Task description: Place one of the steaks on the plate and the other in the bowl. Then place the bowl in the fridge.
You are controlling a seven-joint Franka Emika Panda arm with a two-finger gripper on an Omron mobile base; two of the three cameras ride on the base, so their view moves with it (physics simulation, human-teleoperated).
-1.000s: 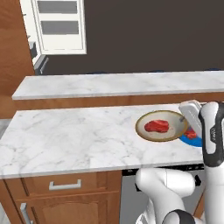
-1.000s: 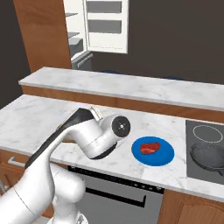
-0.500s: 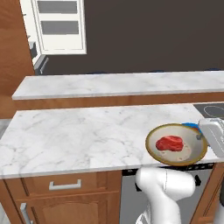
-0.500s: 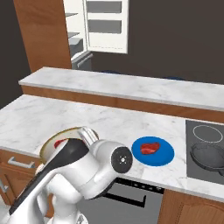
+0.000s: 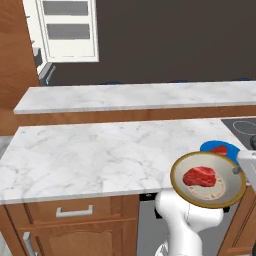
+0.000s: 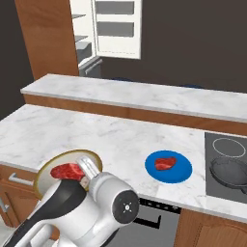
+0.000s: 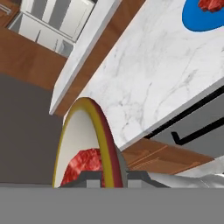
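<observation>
One steak [image 5: 199, 176] in bowl [image 5: 208, 179], tool [image 7: 106, 178] clamping rim, bowl level.

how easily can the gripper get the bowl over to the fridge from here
Probably not by arm alone. The gripper is shut on the bowl rim, lifted off the counter, but the open fridge stands far beyond the raised ledge; the base would likely have to drive.

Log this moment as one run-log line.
claw: shut on tan brown-rimmed bowl rim | bowl: lifted off marble counter, holds red steak | round blue plate: on counter, second steak | fridge: open
</observation>
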